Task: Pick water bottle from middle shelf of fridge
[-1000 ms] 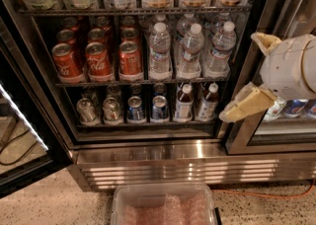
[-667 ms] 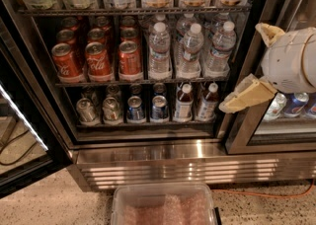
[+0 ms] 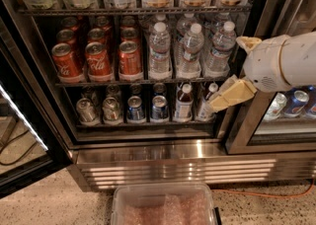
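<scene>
Claw (image 3: pixel 224 73) edged left toward ribbed water bottle (image 3: pixel 217 51), tan fingers (image 3: pixel 232 95) spread wide, empty, beside wire middle shelf (image 3: pixel 133 82)

The fridge (image 3: pixel 148 152) is seen by the one camera from close in front and from a bit above, tilted downward. The gripper (image 3: pixel 229 73) is seen at the right side.

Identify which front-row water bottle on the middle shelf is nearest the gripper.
The rightmost water bottle: the gripper hovers just right of it, while the other two stand farther left.
</scene>
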`<state>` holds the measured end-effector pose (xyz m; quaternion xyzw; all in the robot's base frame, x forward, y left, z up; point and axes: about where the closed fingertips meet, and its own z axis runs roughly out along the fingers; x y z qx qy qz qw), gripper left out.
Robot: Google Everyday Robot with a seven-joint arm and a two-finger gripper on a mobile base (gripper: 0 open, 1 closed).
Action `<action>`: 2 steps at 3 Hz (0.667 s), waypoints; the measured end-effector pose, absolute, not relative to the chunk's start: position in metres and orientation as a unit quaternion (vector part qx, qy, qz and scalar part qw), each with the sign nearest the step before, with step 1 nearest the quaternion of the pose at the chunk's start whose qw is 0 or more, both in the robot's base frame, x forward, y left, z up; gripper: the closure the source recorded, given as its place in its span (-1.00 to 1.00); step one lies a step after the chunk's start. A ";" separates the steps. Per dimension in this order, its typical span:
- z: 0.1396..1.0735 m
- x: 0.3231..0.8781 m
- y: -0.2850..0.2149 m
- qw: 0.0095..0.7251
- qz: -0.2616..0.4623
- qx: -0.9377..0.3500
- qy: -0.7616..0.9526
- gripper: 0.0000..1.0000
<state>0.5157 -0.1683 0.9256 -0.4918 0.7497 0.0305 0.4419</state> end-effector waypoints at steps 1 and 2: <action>0.912 0.536 -0.152 0.436 0.055 -0.493 0.751 -1.00; 0.911 0.537 -0.150 0.435 0.056 -0.493 0.751 -0.92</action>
